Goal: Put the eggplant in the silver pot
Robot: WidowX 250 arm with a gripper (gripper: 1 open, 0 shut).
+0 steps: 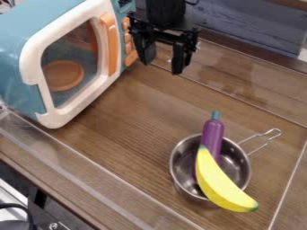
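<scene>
- While my gripper (164,59) hangs at about 12 o'clock in the view, its two dark fingers (145,51) point down and stand wide apart, with nothing between them.
- Fingertips hover above the wooden table (132,126); whether they touch it, I cannot tell.
- Gripper sits just beside the toy microwave (63,56), off that oven's 3 o'clock side, close to its orange panel.
- Microwave fills the 10 o'clock region: teal body, cream door frame, and a round brownish shape visible behind the door window.
- Eggplant (213,137) lies at about 4 o'clock from the table's middle, well apart from my gripper.
- Eggplant's teal stem cap points toward 12 o'clock and juts past the pot's rim; its purple body slopes down into the silver pot (182,169).
- Eggplant's lower end is hidden under the banana, so I cannot tell where it rests.
- Banana (222,181) lies across the pot as well, from near the eggplant's middle out over the rim toward 5 o'clock, touching the eggplant.
- Pot's thin wire handle (264,137) sticks out toward 2 o'clock, lying low over the wood.
- Pot is well apart from the microwave, with bare wood between them.
</scene>
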